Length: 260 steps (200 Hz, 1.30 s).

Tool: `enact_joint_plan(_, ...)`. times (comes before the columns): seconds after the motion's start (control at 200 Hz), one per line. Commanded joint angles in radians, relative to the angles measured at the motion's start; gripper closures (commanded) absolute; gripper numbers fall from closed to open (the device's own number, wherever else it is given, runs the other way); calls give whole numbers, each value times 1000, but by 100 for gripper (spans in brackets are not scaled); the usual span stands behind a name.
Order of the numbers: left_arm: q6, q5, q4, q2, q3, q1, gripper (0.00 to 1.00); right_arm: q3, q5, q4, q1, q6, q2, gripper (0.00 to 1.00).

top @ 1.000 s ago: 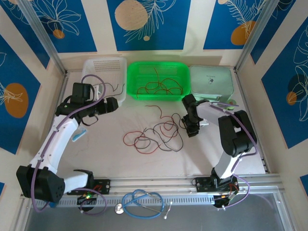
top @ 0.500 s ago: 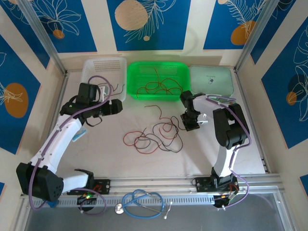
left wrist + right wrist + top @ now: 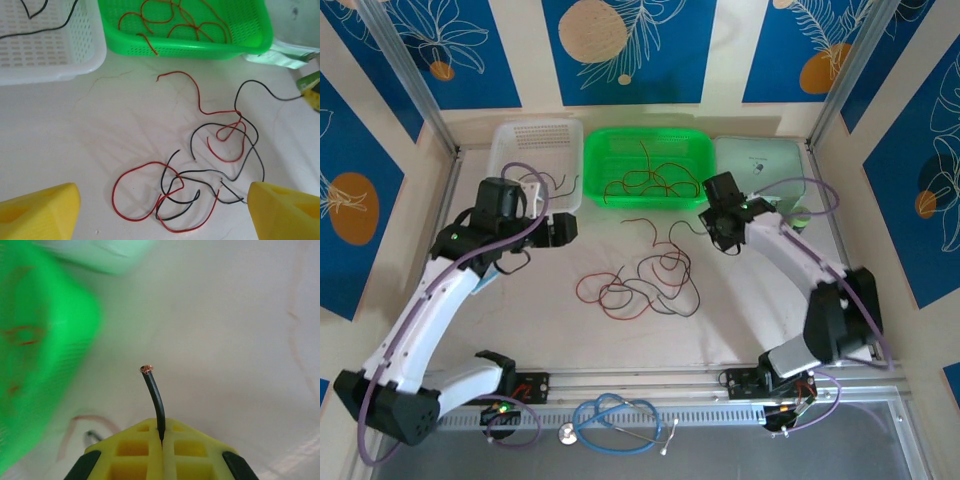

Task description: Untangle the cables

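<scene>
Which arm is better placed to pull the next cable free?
Right. The right gripper is shut on a black cable near its end, ready to draw it out. The left gripper hangs open above the tangled cables, holding nothing.

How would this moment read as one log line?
right gripper: shut on black cable | left gripper: open, facing cable tangle

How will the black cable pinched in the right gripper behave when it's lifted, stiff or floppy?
Probably floppy overall: the cables lie in loose curls. The short end of the black cable above the shut right gripper stands up by itself, so it likely keeps some spring. Being thin, it is probably light, and may drag crossed red ones along.
</scene>
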Motion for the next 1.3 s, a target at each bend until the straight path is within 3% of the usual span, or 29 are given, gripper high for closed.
enact_joint_plan(0.0, 6, -3, -25, -72, -26, -22, 14, -6, 82, 123, 38, -222, -116, 100)
enact_joint_plan(0.255, 20, 5, 26, -131, -70, -84, 15, 104, -64, 246, 124, -540, -256, 100)
enact_joint_plan(0.5, 104, 66, 221, -49, -66, -212, 15, 269, -135, 272, 234, -763, -266, 100)
enact_joint_plan(0.73, 223, 36, 437, 69, -94, -396, 14, 368, -121, 284, 294, -792, -228, 100)
enact_joint_plan(1.005, 237, -170, 832, 99, -246, -498, 11, 469, -117, 242, 363, -756, -158, 100)
enact_joint_plan(1.296, 223, -365, 823, 11, -369, -509, 12, 555, -78, 198, 417, -706, -146, 100)
